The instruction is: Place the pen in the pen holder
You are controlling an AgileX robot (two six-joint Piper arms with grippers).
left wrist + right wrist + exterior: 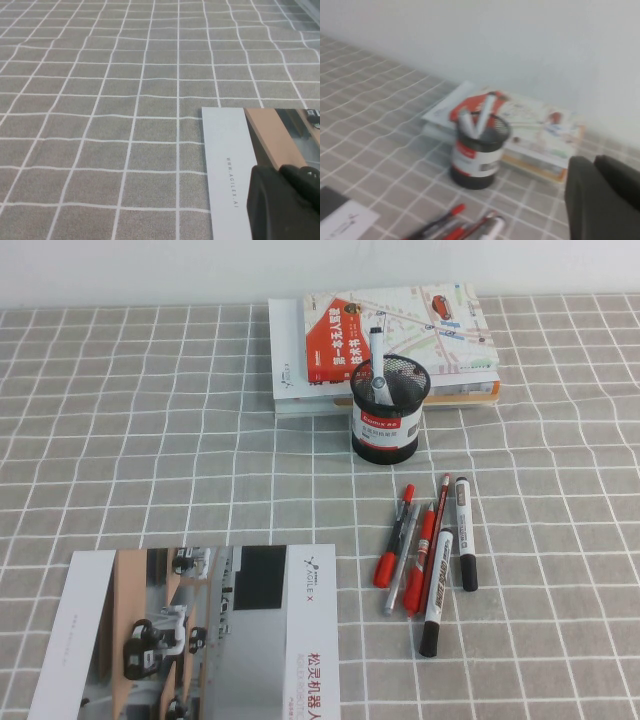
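High view shows our pen holder (388, 410) at upper centre, in front of stacked books (400, 335), with two markers already standing in it. The pen (466, 532) lies at the right edge of a cluster of pens (420, 545) in the lower right, touching or just beside its neighbours. We judge the main risk is picking the wrong one: the fat marker (436, 592) alongside looks similar, and closing on the packed row could drag several. Neither arm appears in this view. Our left gripper (285, 205) hangs short of the brochure (230, 165), well apart from the pen; our right gripper (602, 197) sits well back from the holder. Both are shut.
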